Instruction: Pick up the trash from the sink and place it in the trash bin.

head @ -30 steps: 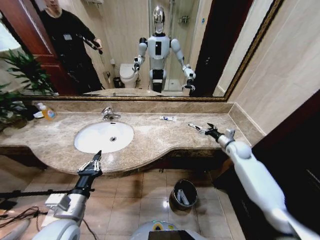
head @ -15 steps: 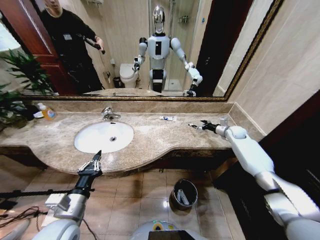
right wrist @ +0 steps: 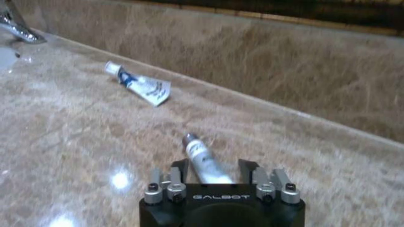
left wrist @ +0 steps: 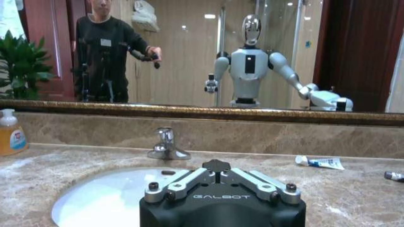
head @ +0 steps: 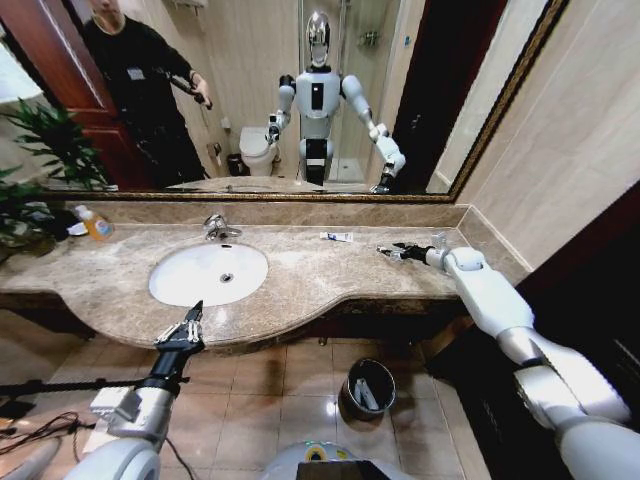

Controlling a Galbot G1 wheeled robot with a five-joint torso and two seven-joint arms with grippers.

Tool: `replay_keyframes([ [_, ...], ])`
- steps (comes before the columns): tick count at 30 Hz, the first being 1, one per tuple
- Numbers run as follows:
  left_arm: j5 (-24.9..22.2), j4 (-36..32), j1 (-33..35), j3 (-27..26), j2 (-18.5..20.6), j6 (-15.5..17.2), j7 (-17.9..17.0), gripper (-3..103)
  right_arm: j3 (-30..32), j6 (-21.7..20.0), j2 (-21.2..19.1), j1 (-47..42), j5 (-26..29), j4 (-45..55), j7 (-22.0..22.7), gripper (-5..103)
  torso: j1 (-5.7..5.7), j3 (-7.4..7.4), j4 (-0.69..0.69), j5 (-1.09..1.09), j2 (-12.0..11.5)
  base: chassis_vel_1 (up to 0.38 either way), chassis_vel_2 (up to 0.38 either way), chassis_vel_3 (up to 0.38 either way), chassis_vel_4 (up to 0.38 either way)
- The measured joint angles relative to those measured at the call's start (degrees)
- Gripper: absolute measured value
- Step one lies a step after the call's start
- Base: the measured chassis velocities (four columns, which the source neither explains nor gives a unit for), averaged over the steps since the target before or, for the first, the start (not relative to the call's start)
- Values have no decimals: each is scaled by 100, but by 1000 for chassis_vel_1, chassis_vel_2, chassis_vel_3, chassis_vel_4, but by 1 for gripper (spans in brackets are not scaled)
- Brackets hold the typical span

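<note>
Small tube (right wrist: 203, 162) lies flat on the marble surface (right wrist: 75, 142), well right of the sink (head: 208, 273), near the backsplash. It is seen between the fingers of the right claw (right wrist: 215, 178), cap end pointing away from the claw. Fingers are spread to either side of the tube; contact cannot be confirmed.

Handling judged: light, thin, round body, probably soft-walled and slick on polished stone, so it may roll or squirt out under a pinch. Best taken across mid-body, square to its long axis, not at the cap.

A second blue-and-white tube (right wrist: 140, 86) lies on the surface between the first tube and the sink, closer to the tap (head: 219, 229).

Trash bin (head: 369, 386) stands on the floor, below and right of the sink.

Left claw (head: 184, 327) is held in the air, well above the counter, fingers pressed together, idle.
</note>
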Motion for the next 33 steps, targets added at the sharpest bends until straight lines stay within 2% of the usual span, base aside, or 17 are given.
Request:
replay_keyframes([
  [6, 0, 0, 0, 0, 0, 0, 0, 0, 37, 41, -2, -54, -90, 37, 21, 48, 0, -1, 0, -3, 0, 0, 0, 0, 0],
  [7, 0, 0, 0, 0, 0, 0, 0, 0, 38, 45, -2, -64, -104, 50, 40, 42, 0, -1, 0, -4, 0, 0, 0, 0, 0],
  [8, 0, 0, 0, 0, 0, 0, 0, 0, 40, 48, -3, -80, -119, 72, 71, 42, -1, -1, 0, -5, 1, 0, 0, 0, 0],
  [9, 0, 0, 0, 0, 0, 0, 0, 0, 43, 48, -4, -94, -121, 89, 95, 31, -1, -1, 1, -4, 0, 0, 0, 0, 0],
  [10, 0, 0, 0, 0, 0, 0, 0, 0, 43, 48, -4, -94, -121, 89, 95, 31, -1, -1, 1, -4, 0, 0, 0, 0, 0],
  [13, 0, 0, 0, 0, 0, 0, 0, 0, 54, 47, -51, -209, -74, 272, 245, 16, 0, -1, 1, -2, 0, 0, 0, 0, 0],
  [14, 0, 0, 0, 0, 0, 0, 0, 0, 54, 47, -51, -209, -74, 272, 245, 16, 0, -1, 1, -2, 0, 0, 0, 0, 0],
  [15, 0, 0, 0, 0, 0, 0, 0, 0, 54, 40, -72, -269, 4, 394, 385, 10, 0, -1, 0, -3, 0, 0, 0, 0, 0],
  [17, 0, 0, 0, 0, 0, 0, 0, 0, 55, 36, -108, -428, 219, 696, 808, 7, 0, 0, 0, 1, 0, 0, 0, 0, 0],
  [18, 0, 0, 0, 0, 0, 0, 0, 0, 55, 36, -108, -428, 219, 696, 808, 7, 0, 0, 0, 1, 0, 0, 0, 0, 0],
  [20, 0, 0, 0, 0, 0, 0, 0, 0, 89, 31, -174, -729, 610, 1246, 1498, 1, 0, 0, 1, -3, 0, 0, 0, 0, 0],
  [21, 0, 0, 0, 0, 0, 0, 0, 0, 89, 31, -174, -729, 610, 1246, 1498, 1, 0, 0, 1, -3, 0, 0, 0, 0, 0],
  [24, 0, 0, 0, 0, 0, 0, -1, 0, 286, -28, -339, -1309, 1140, 2255, 2433, 0, 0, 0, 1, -4, 0, 0, 0, 0, 0],
  [25, 0, 0, 0, 0, 0, 0, -1, 0, 286, -28, -339, -1309, 1140, 2255, 2433, 0, 0, 0, 1, -4, 0, 0, 0, 0, 0],
  [27, 0, 0, 0, 0, 0, 0, -1, 0, 474, -57, -537, -1700, 1420, 2890, 2805, 0, 0, 0, 1, -2, 0, 0, 0, 0, 0],
  [29, 0, 0, 0, 0, 0, 0, -1, 0, 596, -92, -651, -1903, 1532, 3170, 2924, 0, 0, 0, 2, -4, 0, 0, 0, 0, 0],
  [33, 0, 0, 0, 0, 0, 0, 0, 0, 1213, -188, -1269, -3113, 1949, 4494, 3264, 0, -1, -1, -2, -5, 0, 0, 0, 0, 0],
])
